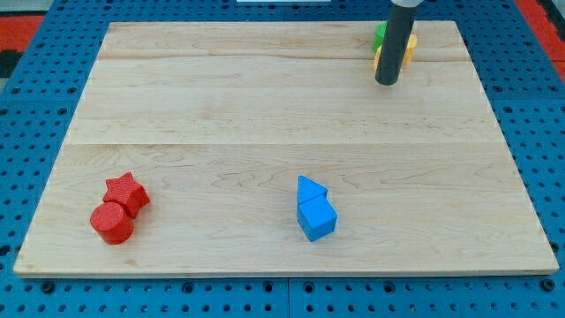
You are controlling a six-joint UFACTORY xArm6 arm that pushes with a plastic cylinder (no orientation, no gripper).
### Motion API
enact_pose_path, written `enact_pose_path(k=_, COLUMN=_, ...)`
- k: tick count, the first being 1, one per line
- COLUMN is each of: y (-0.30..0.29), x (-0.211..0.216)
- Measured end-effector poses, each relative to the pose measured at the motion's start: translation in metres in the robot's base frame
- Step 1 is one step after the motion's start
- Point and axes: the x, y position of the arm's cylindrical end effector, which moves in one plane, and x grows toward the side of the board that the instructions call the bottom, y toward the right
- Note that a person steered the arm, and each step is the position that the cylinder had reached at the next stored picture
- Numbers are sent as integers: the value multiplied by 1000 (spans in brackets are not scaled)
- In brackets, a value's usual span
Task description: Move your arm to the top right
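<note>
My dark rod comes down from the view's top right, and my tip (387, 82) rests on the wooden board (265, 97) near its top right corner. Right behind the rod sit a green block (379, 35) and a yellow block (409, 49), both partly hidden by it; their shapes cannot be made out. My tip is just below them, close to or touching the yellow one.
A red star (125, 192) and a red cylinder (112, 223) touch each other at the bottom left. A blue triangle (310, 188) and a blue cube (317, 217) touch each other at the bottom centre. The board lies on a blue perforated table.
</note>
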Motion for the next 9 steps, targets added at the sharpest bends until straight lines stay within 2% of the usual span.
enact_pose_path(k=2, y=119, x=-2)
enact_pose_path(k=3, y=169, x=-21)
enact_pose_path(k=4, y=198, x=-25)
enact_pose_path(k=7, y=197, x=-36)
enact_pose_path(k=9, y=198, x=-71)
